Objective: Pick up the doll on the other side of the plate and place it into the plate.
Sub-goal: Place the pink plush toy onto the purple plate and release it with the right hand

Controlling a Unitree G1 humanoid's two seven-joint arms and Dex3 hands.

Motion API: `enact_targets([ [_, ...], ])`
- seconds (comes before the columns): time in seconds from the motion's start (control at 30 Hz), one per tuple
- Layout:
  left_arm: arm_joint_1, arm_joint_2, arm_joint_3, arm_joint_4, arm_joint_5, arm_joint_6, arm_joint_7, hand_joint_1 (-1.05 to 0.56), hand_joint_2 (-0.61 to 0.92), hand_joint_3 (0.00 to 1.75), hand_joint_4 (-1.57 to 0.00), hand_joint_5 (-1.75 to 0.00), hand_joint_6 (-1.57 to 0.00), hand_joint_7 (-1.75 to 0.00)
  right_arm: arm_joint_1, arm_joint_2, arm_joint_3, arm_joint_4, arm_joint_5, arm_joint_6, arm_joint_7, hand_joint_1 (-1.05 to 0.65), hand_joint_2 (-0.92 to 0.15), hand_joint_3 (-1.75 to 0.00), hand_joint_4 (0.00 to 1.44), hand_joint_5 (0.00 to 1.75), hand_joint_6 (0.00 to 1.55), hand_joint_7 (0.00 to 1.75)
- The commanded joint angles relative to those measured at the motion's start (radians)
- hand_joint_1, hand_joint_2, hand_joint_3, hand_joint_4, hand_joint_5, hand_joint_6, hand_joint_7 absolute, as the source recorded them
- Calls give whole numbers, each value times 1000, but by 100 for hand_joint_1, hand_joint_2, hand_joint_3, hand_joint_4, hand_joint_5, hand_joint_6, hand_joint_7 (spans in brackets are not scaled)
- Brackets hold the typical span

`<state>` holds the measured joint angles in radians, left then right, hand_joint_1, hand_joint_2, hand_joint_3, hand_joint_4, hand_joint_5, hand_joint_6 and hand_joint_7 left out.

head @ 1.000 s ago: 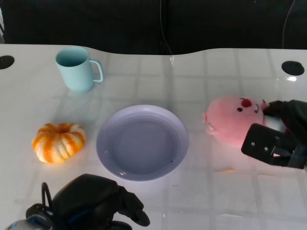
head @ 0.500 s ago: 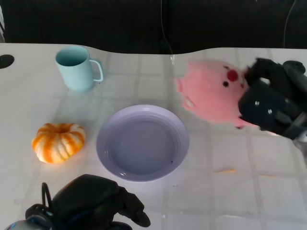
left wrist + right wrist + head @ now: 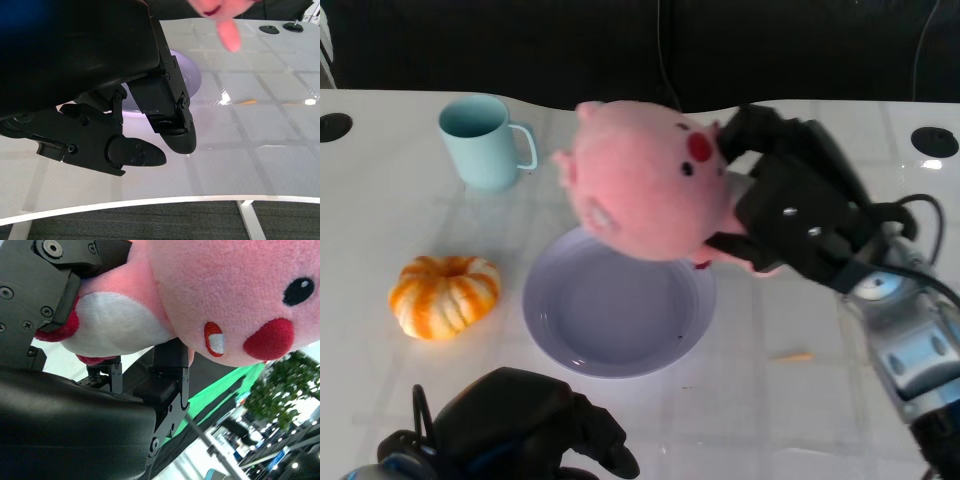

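My right hand [image 3: 790, 205] grips a pink plush doll [image 3: 645, 180] and holds it in the air above the far part of the lavender plate [image 3: 550, 335]. The doll's face with red nose and dark eyes fills the right wrist view [image 3: 240, 295], my fingers [image 3: 60, 295] clamped around its white belly. Nothing lies in the plate's bowl. My left hand [image 3: 515, 430] rests low at the near table edge, fingers curled in with nothing in them; the left wrist view shows those fingers [image 3: 170, 125] over the bare table, with the plate's rim [image 3: 192, 80] and a bit of the doll [image 3: 227, 32] beyond.
A light blue mug [image 3: 482, 142] stands at the far left. A small orange-and-white pumpkin [image 3: 444, 296] sits left of the plate. A tiny orange scrap [image 3: 790, 356] lies on the table right of the plate. Two dark holes [image 3: 930, 141] mark the table's far corners.
My right hand has lifted the doll off the table at the right and carried it up and leftward, from beside the plate to above its far rim. The left hand has stayed put.
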<state>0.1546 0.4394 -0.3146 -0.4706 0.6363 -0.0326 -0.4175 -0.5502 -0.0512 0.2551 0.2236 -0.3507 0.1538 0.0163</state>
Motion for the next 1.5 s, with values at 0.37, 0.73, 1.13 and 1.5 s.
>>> enact_targets([
  [0.37, 2, -10, -20, -30, 36, 25, -8, -24, 92, 22, -77, -126, -112, -2, -52, 88, 65, 137, -35, -24, -21, -11, -36, -130, 90, 175, 76, 157],
  [0.73, -4, -11, -23, -27, 39, 24, -12, -23, 92, 21, -79, -120, -113, -2, -32, 23, 136, 124, -116, 42, 92, -31, -92, -7, 62, 49, 70, 8],
  [1.13, -6, -14, -25, -19, 41, 22, -6, -24, 92, 22, -81, -119, -112, -2, 7, -33, 123, 15, -91, 24, 151, -39, -92, -14, 61, 48, 70, 5],
  [1.5, -17, -19, -35, -8, 43, 26, 1, -24, 92, 22, -81, -117, -112, -2, 97, -117, 26, -237, 8, 15, 256, -47, -92, -20, 51, 61, 65, 1],
])
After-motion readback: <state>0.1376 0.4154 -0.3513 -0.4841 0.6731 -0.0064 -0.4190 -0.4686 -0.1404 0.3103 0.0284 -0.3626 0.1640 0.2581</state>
